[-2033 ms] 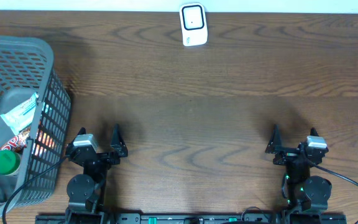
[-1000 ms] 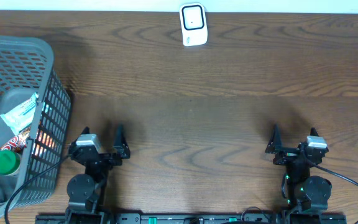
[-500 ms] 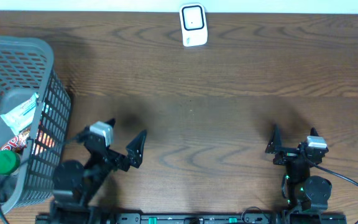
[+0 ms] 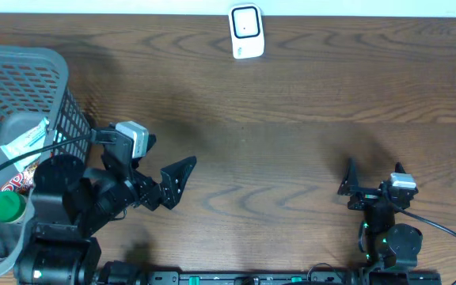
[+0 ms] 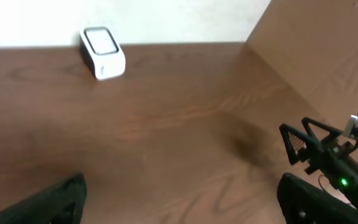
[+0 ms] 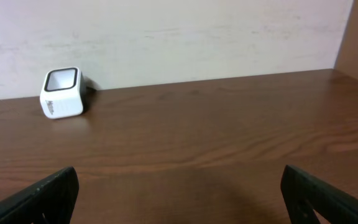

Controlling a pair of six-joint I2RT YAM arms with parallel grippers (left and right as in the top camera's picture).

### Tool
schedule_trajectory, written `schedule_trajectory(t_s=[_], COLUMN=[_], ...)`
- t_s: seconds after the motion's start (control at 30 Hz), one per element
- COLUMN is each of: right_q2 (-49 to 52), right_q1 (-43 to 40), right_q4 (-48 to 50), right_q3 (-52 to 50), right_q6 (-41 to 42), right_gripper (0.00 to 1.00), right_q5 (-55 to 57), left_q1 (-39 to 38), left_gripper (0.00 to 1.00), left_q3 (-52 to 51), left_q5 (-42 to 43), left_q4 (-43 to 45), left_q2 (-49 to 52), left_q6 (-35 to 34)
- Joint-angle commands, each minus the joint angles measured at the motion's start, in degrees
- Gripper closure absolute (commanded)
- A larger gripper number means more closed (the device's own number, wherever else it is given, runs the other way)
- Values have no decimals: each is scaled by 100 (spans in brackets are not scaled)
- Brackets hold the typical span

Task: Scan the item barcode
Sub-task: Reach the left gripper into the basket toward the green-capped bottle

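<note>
- Table [image 4: 291, 103]: bare wood btwn the two arms; nothing lying within reach in front of either one.
- Basket [image 4: 74, 142]: just beside the left gripper [image 5: 182, 186], on its outer (left) side and a bit behind its jaws. All the goods are in here, none out yet.
- Left gripper: jaws spread wide, empty, lifted off the table. It faces across the table, away from the basket, so it prob. has to swing round to its left before any reach.
- Right gripper [image 4: 373, 178]: jaws wide, empty, low at the near edge. Well apart from the basket w/ the other arm in btwn, so the left is clearly the nearer one.
- Scanner [image 4: 245, 32]: far edge, ahead of both grippers, roughly midway btwn them; ahead-left in the left wrist view.
- Wrapped bar [image 4: 24, 142]: top of the pile, nearest the left gripper, long axis slanted.
- Red packet [image 4: 10, 188] and green-capped bottle [image 4: 6, 207]: lower in the basket, level w/ the left arm's base. Can't tell which one is meant, no barcode visible.
</note>
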Motion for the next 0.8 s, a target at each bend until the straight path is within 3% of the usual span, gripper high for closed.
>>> schedule_trajectory(t_s=[0.0, 0.07, 0.17, 0.33, 0.47, 0.6, 0.77], right_q2=[-31, -31, -31, -31, -31, -31, -31], right_q1=[13, 13, 13, 13, 13, 13, 13], right_q4=[-22, -22, -22, -22, -22, -22, -22], right_q3=[-4, -4, -4, -4, -4, -4, -4], right_q6=[50, 50, 50, 50, 50, 50, 50], right_gripper=[1, 1, 1, 1, 1, 1, 1], right_q5=[-15, -15, -15, -15, -15, -15, -15], left_q1=[-9, -9, -9, -2, 15, 470, 2124], left_gripper=[2, 2, 2, 2, 2, 2, 2], left_q3=[393, 776, 1655, 3445, 4496, 5222, 5410], left_q5=[175, 15, -859, -2903, -4330, -4634, -4583], left_q4=[-149, -286, -796, -2234, -2924, -3351, -3858], left_q2=[118, 271, 693, 1768, 2529, 3154, 3650], left_q6=[20, -76, -109, -111, -570, -992, -1895])
